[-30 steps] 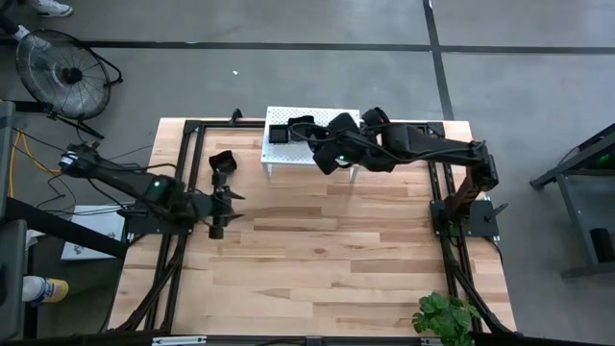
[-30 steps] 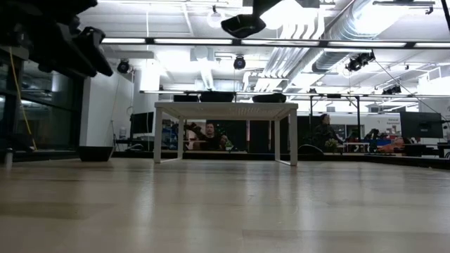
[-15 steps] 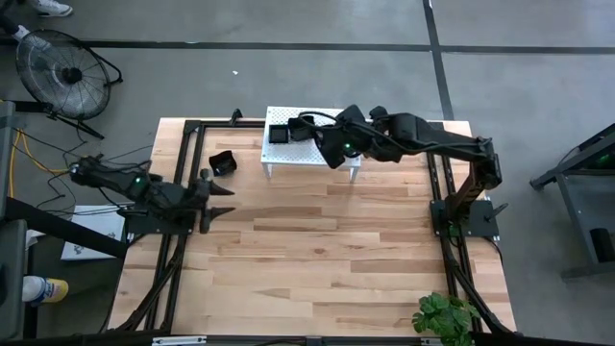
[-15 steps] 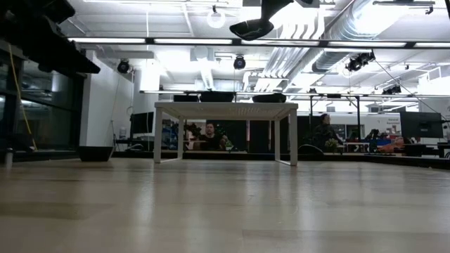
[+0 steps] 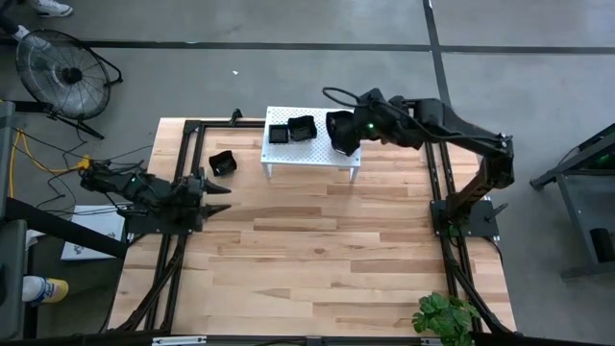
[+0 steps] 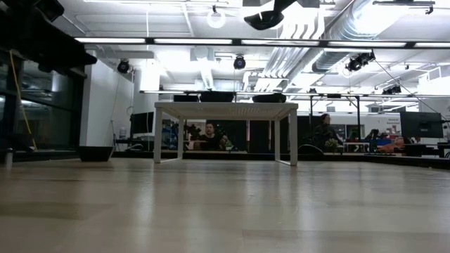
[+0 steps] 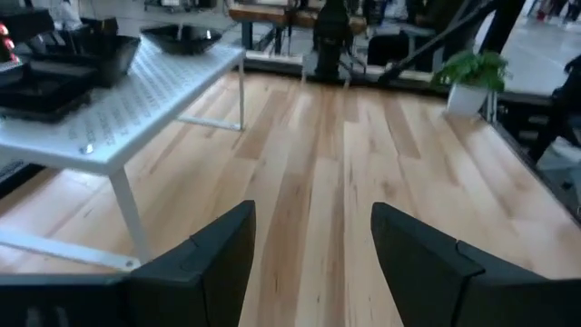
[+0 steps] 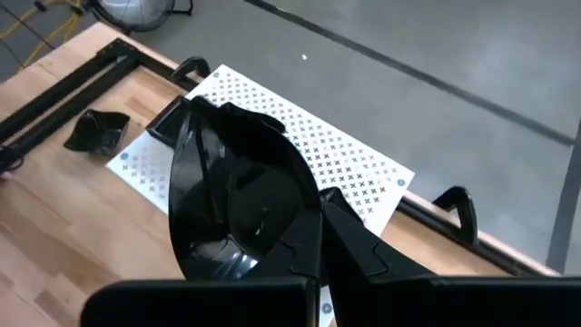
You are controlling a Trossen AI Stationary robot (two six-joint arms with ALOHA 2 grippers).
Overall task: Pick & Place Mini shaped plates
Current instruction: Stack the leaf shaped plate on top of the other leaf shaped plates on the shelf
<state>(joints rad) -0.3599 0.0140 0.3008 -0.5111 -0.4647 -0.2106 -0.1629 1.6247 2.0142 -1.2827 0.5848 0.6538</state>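
While the right gripper (image 8: 313,250) hangs above the white stand (image 5: 312,152) with its jaws clamped on a round-rimmed mini plate (image 8: 231,209), you are in the carry step. Next you lower and release with care beside the plates already there (image 5: 290,131). The left gripper (image 7: 313,245) waits at the table's left edge, jaws wide and empty; one plate (image 5: 222,162) lies near it on the table.

You see five mini shaped plates, all glossy black. Wavy-rimmed round plate (image 8: 231,204) hangs tilted on edge above white stand, pinched at rim by right gripper (image 8: 313,243); hollow faces wrist camera. Square plate (image 5: 279,135) lies flat on stand near its left end. Second dish (image 5: 303,128) sits just beside it on stand, turned at slight angle. Fourth plate (image 5: 223,163) rests on wooden table, left of stand, apart from others.
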